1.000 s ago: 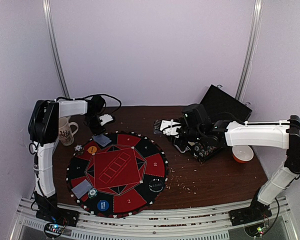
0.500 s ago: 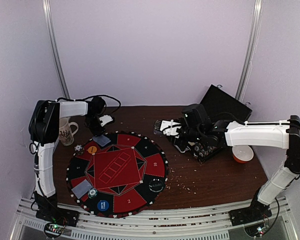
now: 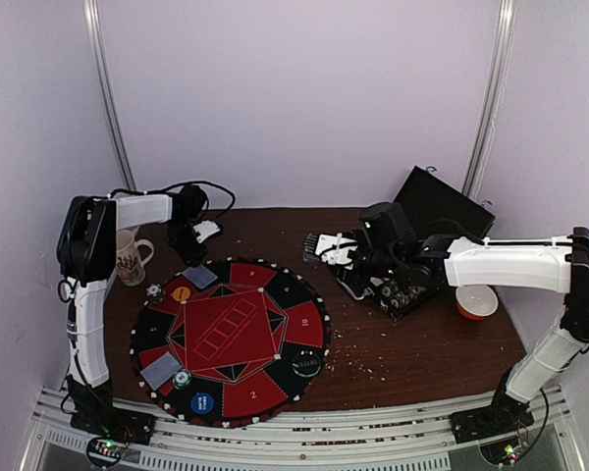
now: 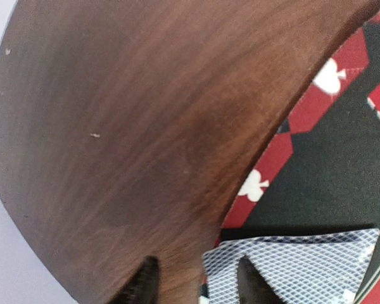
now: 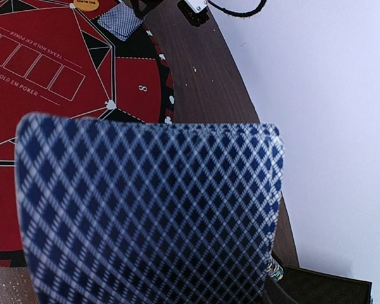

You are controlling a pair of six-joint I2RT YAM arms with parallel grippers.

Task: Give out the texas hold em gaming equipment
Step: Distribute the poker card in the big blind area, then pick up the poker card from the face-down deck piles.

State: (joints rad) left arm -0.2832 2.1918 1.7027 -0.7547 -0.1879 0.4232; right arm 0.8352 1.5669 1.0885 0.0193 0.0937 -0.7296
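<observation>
A grey-blue-backed card (image 4: 304, 266) lies on the far-left edge of the round mat (image 3: 275, 339); it also shows in the top view (image 3: 200, 276). My left gripper (image 4: 196, 286) is open just above that card's near corner; in the top view it (image 3: 190, 251) is at the mat's far-left rim. My right gripper (image 3: 324, 245) is shut on a deck of playing cards (image 5: 145, 215) whose diamond back fills the right wrist view, held above the table right of the mat. On the mat lie another card (image 3: 160, 371), a striped chip (image 3: 182, 378), a yellow disc (image 3: 181, 292), a blue disc (image 3: 202, 401) and a black disc (image 3: 307, 364).
The black hinged case (image 3: 404, 287) lies open at the back right, its lid (image 3: 442, 201) raised. An orange bowl (image 3: 476, 301) stands to its right. A mug (image 3: 130, 257) stands at the far left. Another chip (image 3: 154, 290) lies by the mat's left rim. Crumbs dot the wood.
My right gripper has barely moved, with the deck in it. The left arm has barely moved.
</observation>
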